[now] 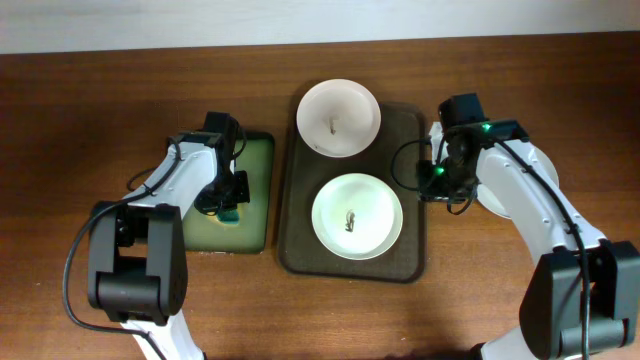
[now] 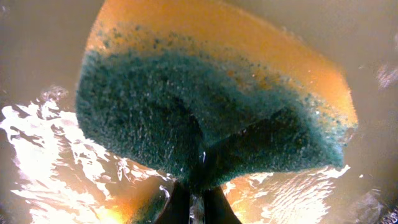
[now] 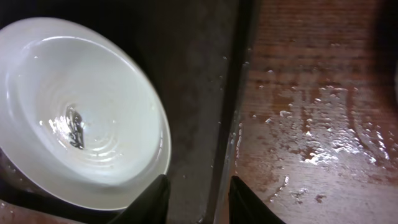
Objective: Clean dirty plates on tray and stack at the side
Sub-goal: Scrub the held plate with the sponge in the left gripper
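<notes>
My left gripper (image 2: pixel 193 208) is clamped on a wet green-and-orange sponge (image 2: pixel 205 93) over the small green tray (image 1: pixel 258 190). My right gripper (image 3: pixel 198 202) hangs with its fingers apart above the right rim of the brown tray (image 1: pixel 300 240), next to the wet worktop (image 3: pixel 311 124). On that tray I see the nearer plate (image 1: pixel 357 216) with a dark smear at its centre, then the farther plate (image 1: pixel 338 118), also smeared, overlapping the back rim.

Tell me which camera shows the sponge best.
Left wrist: the sponge fills the frame, green scouring face and orange layer sharp, pinched in the left gripper. Overhead shows only a small teal patch of it under that gripper, over the small green tray. Right wrist shows none of it.
</notes>
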